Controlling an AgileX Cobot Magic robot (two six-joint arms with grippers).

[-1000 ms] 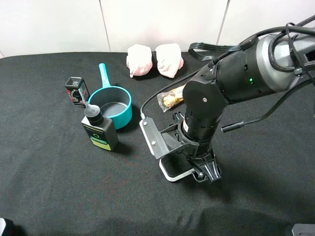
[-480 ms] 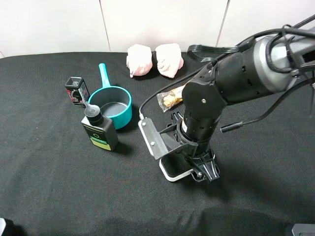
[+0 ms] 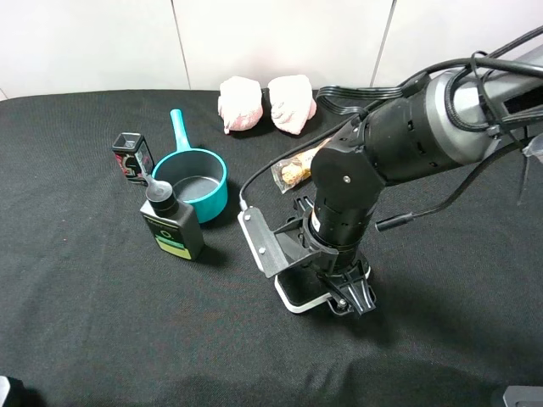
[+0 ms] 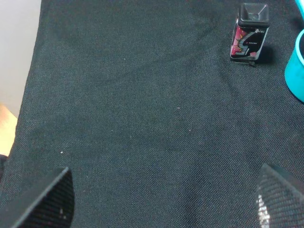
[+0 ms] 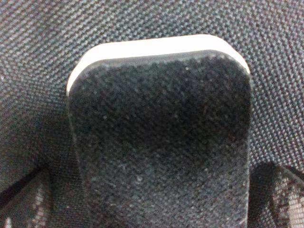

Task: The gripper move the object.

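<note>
On the black cloth of the bench [image 3: 76, 322], front and right of centre: the eraser [image 3: 297, 298] lies flat, felt side up, with its white base showing along one edge. Your right claw [image 3: 342, 292] hangs low over it with the jaws spread wide. One finger stands to each long side and nothing is gripped.

- Wrist view: the felt fills the frame. The fingers [image 5: 21, 202] stand off both flanks with cloth showing in the gaps, and the eraser looks roughly centred between them.
- Step in hand, as I read it: settle and close.
- Go down until the tips reach the hard white base. Felt alone would likely squash and slip.
- Stop short of pressing the tips into the cloth, which could snag or bunch.
- Close slowly and squarely so both fingers meet the sides together. An uneven touch would probably skew the eraser.
- Lift straight up before you travel.
- The bottle [image 3: 172, 225] and the teal pan [image 3: 193, 182] stand well apart to the left, so mind them only if you carry that way.
- The left claw [image 4: 166, 199] is open and empty over bare cloth.
</note>
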